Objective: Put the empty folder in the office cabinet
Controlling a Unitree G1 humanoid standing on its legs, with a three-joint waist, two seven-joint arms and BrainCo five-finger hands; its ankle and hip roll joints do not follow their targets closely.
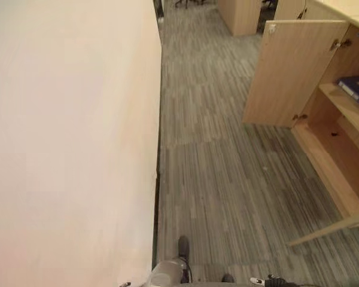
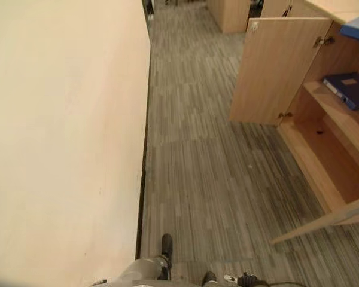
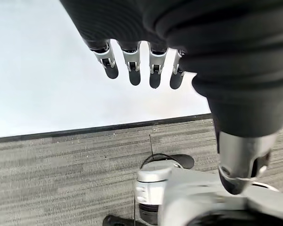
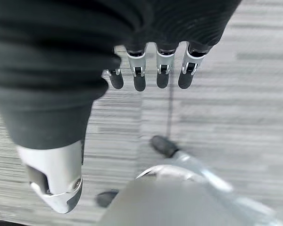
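Observation:
A blue folder [image 2: 349, 89] lies flat on the middle shelf of the open wooden office cabinet [image 2: 323, 155] at the right. Its far door [image 1: 290, 72] stands swung out over the carpet. The near door [image 2: 323, 221] shows edge-on at the lower right. My left hand [image 3: 153, 70] hangs beside the wall, fingers straight and nothing in it. My right hand [image 4: 139, 75] hangs over the grey carpet, also open and holding nothing. Both hands are well away from the cabinet.
A plain cream wall [image 1: 72, 143] with a dark skirting runs along the whole left side. Grey striped carpet [image 1: 215, 179] stretches ahead between wall and cabinet. Another blue item [image 2: 356, 27] lies on the cabinet top. More wooden furniture [image 1: 239, 15] stands at the far end.

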